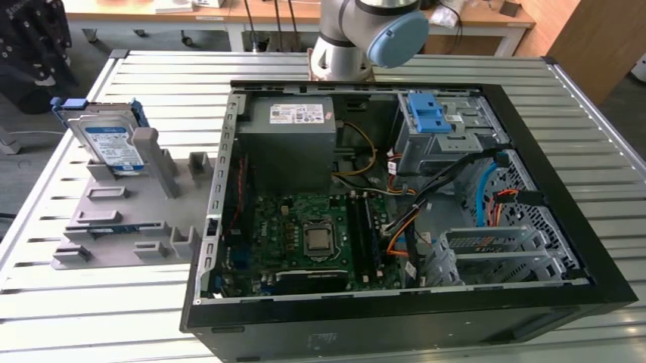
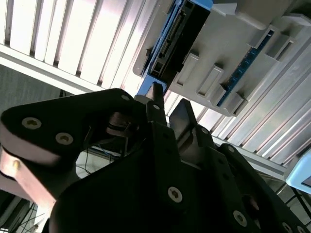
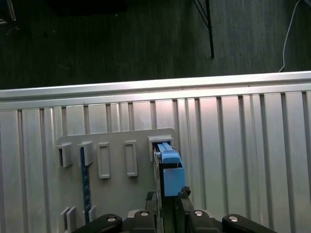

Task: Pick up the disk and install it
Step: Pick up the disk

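Slatted metal table (image 1: 162,72), disk (image 1: 109,140) on edge in grey holder (image 1: 111,223), label toward exterior camera, leaning slightly, gripper (image 2: 169,108) jaws apart

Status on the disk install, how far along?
Done: nothing yet; the disk stands upright in the grey holder on the table, outside the computer case. In hand: nothing; the hand is open, above the disk's blue-framed edge in the first wrist view. Left: both the pick-up and the install.
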